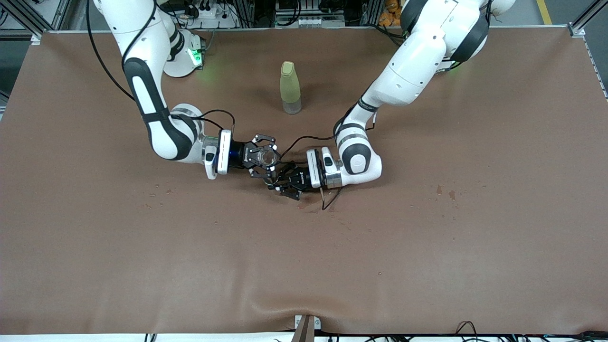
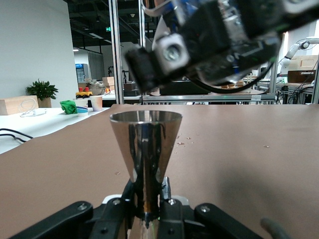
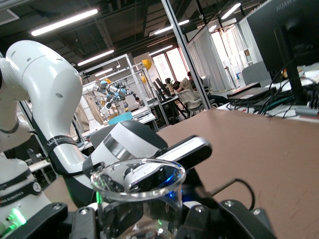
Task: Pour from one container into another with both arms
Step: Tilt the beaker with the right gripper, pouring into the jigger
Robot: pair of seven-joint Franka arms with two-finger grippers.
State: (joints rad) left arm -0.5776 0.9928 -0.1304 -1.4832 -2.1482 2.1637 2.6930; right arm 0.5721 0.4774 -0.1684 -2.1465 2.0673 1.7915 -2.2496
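My right gripper [image 1: 262,157] is shut on a clear glass beaker [image 1: 266,156], whose round rim [image 3: 138,178] fills the right wrist view between the black fingers [image 3: 45,219]. My left gripper [image 1: 283,183] sits low over the table just beside it, shut on the narrow base of a shiny metal cone-shaped cup [image 2: 145,142]. The cup stands upright with its mouth up. In the left wrist view the right gripper [image 2: 214,40] hangs blurred just above the cup's rim. The two grippers almost touch at mid-table.
A yellow-green bottle [image 1: 290,88] with a cap stands upright farther from the front camera than the grippers. The brown table mat [image 1: 427,247] has a dark wet patch [image 1: 308,202] by the left gripper and small stains [image 1: 444,191] toward the left arm's end.
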